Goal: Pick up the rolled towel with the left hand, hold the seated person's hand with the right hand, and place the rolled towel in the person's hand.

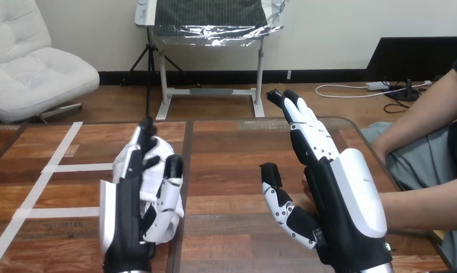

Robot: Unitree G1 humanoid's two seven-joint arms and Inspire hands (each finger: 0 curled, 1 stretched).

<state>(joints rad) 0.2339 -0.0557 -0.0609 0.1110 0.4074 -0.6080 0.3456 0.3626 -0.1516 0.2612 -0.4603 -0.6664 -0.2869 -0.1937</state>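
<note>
The white rolled towel (161, 152) of soft, crumpled cloth is lying on the table, beyond and below the left hand (129, 199). That hand's fingers and thumb are spread in the air above it, and the cloth is showing behind them, through the gap between fingers and thumb, on the side facing the right hand (345, 193). The person's hand (307, 192) is lying well apart from the towel, behind the right hand's palm, which is hiding nearly all of it; a sliver is peeking out beside the thumb's base. The person's forearm (422, 207) is reaching in from that hand's outer side. Whether the two hands are touching cannot be told.
</note>
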